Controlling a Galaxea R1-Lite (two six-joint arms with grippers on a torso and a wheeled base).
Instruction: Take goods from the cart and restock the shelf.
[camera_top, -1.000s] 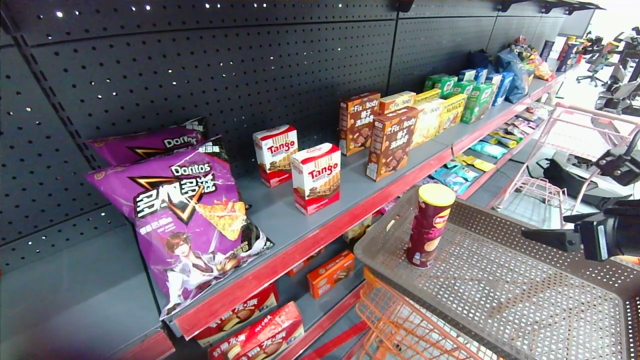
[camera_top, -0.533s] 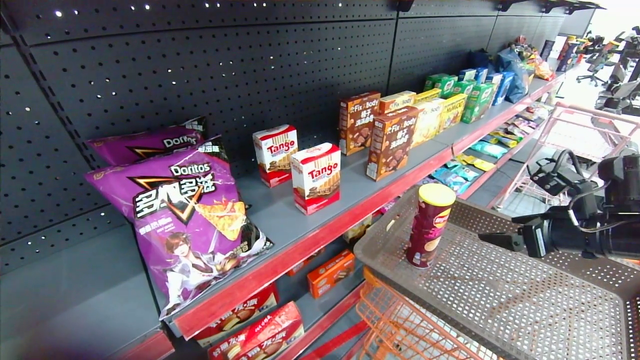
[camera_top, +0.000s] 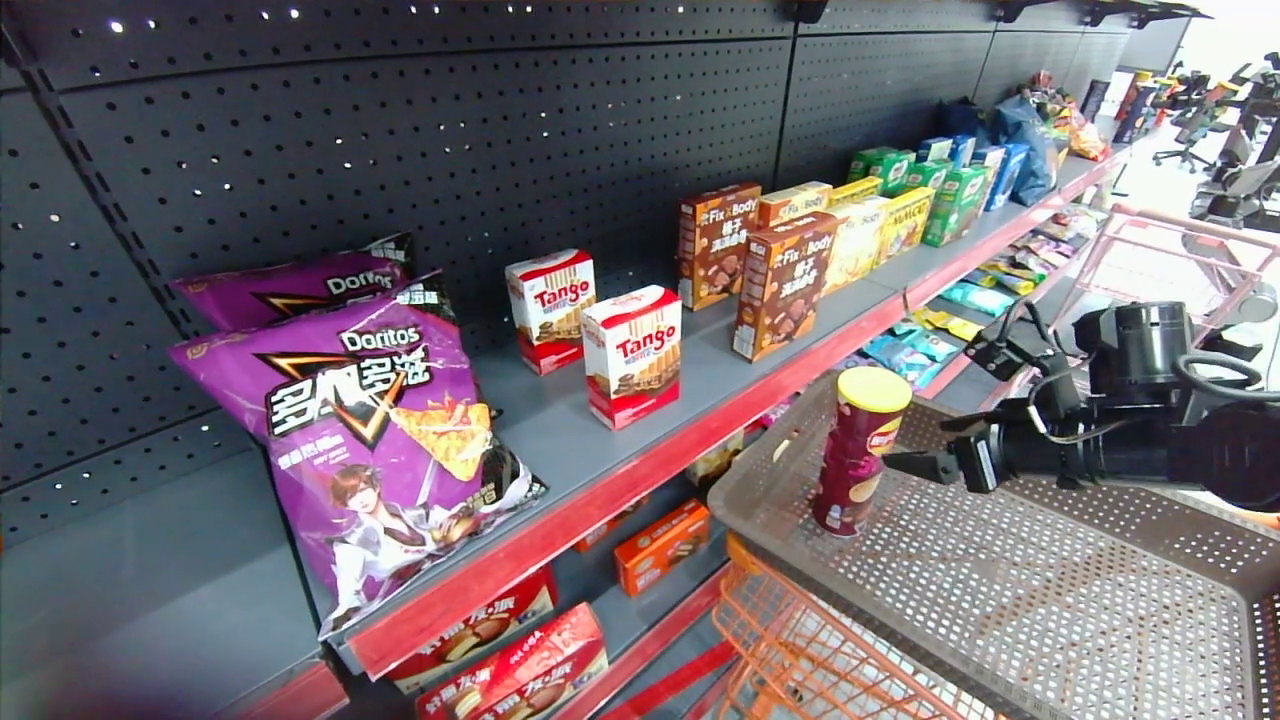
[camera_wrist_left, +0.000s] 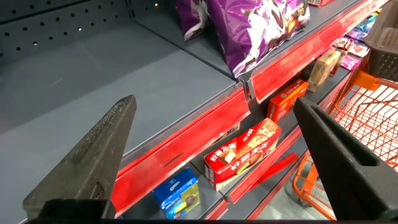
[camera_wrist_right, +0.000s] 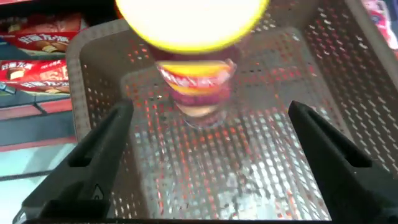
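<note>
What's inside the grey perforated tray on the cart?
One upright crisp can with a yellow lid stands in the tray near its shelf-side corner. The right gripper hovers open just short of it. The tray hides most of the orange basket below.

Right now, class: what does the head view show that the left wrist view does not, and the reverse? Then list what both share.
Head view: the chip can upright in the grey basket, the right hand open near it, and red-and-white wafer boxes on the shelf. Left wrist view: the left hand, open, above the shelf, and a blue box underneath it. Both: the purple chip bag, the shelf's red edge and the orange cart.
</note>
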